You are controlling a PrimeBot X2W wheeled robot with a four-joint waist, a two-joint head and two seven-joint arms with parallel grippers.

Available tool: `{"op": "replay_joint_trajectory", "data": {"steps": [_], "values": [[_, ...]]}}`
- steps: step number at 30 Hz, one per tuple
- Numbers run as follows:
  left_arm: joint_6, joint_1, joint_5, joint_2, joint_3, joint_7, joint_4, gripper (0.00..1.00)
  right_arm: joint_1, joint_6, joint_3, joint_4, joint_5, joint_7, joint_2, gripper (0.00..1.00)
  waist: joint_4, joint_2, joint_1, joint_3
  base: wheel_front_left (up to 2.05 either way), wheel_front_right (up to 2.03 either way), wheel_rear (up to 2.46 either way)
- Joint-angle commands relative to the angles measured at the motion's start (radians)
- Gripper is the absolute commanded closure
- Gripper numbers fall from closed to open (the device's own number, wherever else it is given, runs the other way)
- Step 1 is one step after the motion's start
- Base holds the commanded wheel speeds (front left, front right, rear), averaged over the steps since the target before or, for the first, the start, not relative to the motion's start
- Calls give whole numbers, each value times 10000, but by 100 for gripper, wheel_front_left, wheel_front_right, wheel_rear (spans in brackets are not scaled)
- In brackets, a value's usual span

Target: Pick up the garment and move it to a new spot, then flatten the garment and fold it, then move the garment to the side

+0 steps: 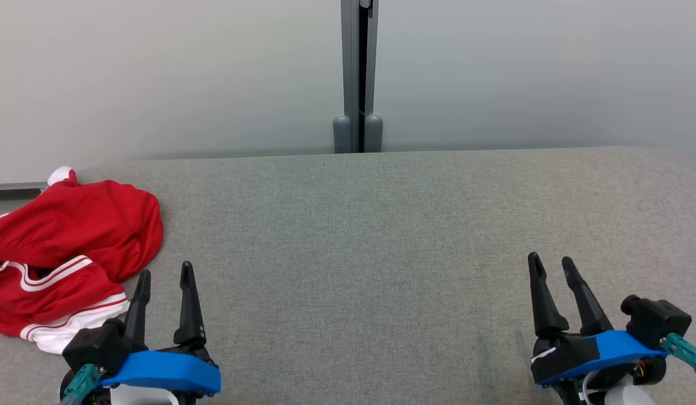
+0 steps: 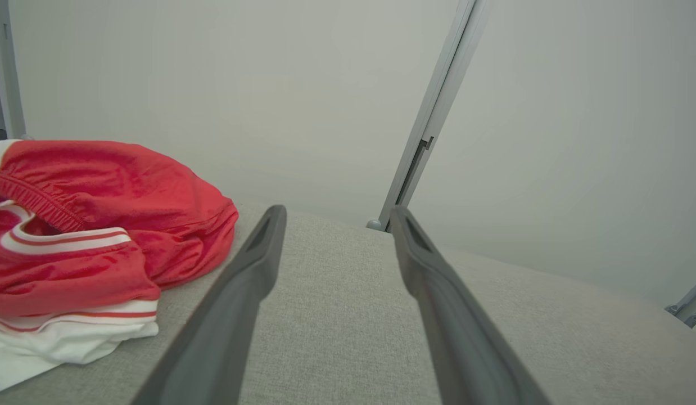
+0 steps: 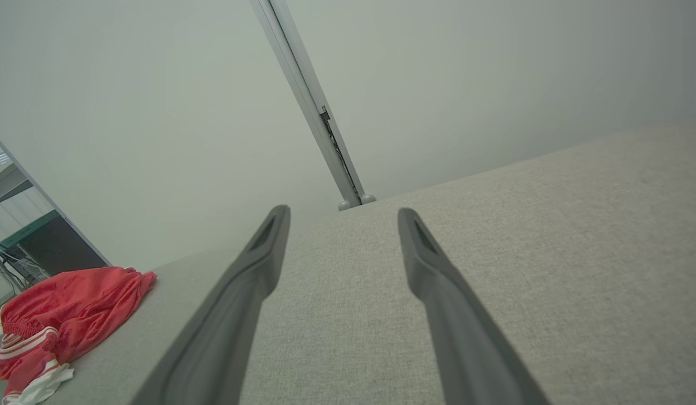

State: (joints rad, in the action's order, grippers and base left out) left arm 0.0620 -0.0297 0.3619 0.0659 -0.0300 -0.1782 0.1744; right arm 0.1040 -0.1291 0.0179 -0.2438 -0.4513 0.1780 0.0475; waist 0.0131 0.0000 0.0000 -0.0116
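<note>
We're seeing the crumpled red-and-white garment [image 1: 72, 247] lying just left of our left gripper [image 1: 165, 270], right beside its outer finger. That gripper is sitting wide open, gripping nothing. Well off to its right, our right gripper [image 1: 550, 259] is hovering over the grey fabric surface [image 1: 353, 236], fingers spread, also empty.

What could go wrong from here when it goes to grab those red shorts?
The red garment lies bunched at the left end of the grey table, so a shallow pinch by the open left gripper beside it might catch one layer. It sits near the edge; a sideways nudge could push it off. The right gripper is far across the table, a long reach to help.
</note>
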Motion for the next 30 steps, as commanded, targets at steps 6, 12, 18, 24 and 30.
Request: {"op": "replay_joint_trajectory", "data": {"steps": [6,12,18,24,30], "values": [[-58,27,-704,125,-68,-212,-130,0,206,-19,53,-83,613,220,29,0,1,0,0,-42,0,0,0],[-103,29,-1228,133,-142,-330,-143,0,259,-20,84,-174,1040,331,33,0,1,0,0,-62,0,0,0],[-146,-48,-1721,136,-186,-458,-137,0,370,-22,83,-300,1493,459,36,0,-8,0,0,-62,0,0,0],[-172,4,-2191,130,-222,-568,-168,0,368,-22,66,-371,1889,568,40,0,-16,0,0,-70,0,0,0],[-181,56,-2632,112,-266,-690,-199,0,342,-24,122,-371,2260,691,43,0,-9,0,0,-75,0,0,0]]}}
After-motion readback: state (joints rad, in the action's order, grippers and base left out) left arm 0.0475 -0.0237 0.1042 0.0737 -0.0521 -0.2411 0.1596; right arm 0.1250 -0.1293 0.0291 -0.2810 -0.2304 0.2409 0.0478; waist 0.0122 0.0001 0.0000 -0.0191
